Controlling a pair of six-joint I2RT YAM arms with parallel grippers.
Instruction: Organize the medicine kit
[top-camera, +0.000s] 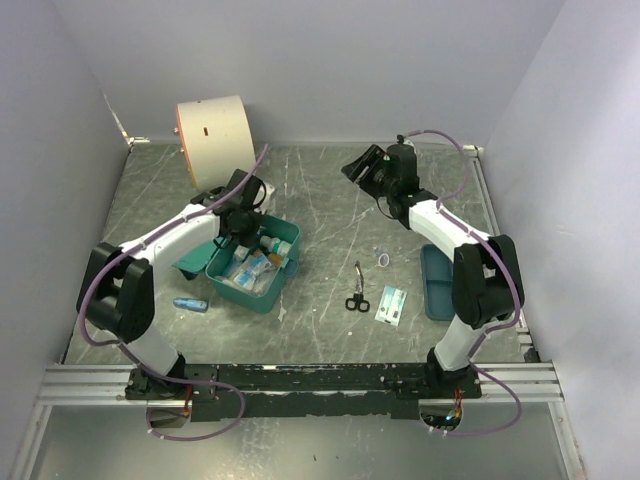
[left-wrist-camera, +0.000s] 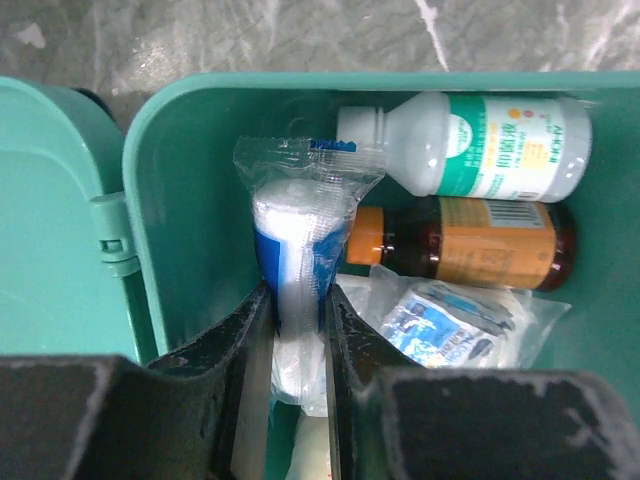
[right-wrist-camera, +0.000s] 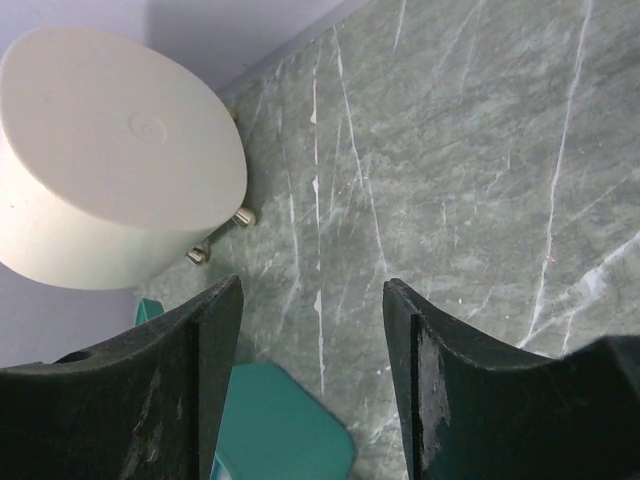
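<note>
Top external view, far left first: a small blue tube (top-camera: 190, 304) lies at 8 o'clock on the grey-green marbled surface (top-camera: 330, 200). A smooth cream drum (top-camera: 215, 140) is tipped on its side at 11 o'clock, hard against the back wall.

The medicine kit (top-camera: 255, 268) sits at 9 o'clock. It is glossy teal plastic with rounded corners, and its lid is thrown open flat to the left. The left end effector (top-camera: 245, 225) is down inside it. On the left wrist view its black fingers (left-wrist-camera: 245, 340) are pinched on a gauze roll (left-wrist-camera: 295, 250) in crinkly clear wrap. A white bottle (left-wrist-camera: 470, 145) lies at 1 o'clock and an amber bottle (left-wrist-camera: 470, 240) just below it. Foil sachets (left-wrist-camera: 440, 325) fill the 4 o'clock corner, so it's tight in there.

Centre surface has open room. Black-handled scissors (top-camera: 357, 295) lie at 5 o'clock, with a thin ring (top-camera: 383, 260) and a flat packet (top-camera: 391, 304) just beside them. A shallow blue tray (top-camera: 437, 283) hugs the right edge at 4 o'clock.

The right end effector (top-camera: 365, 168) hangs at 1 o'clock, spread wide and holding nothing.
</note>
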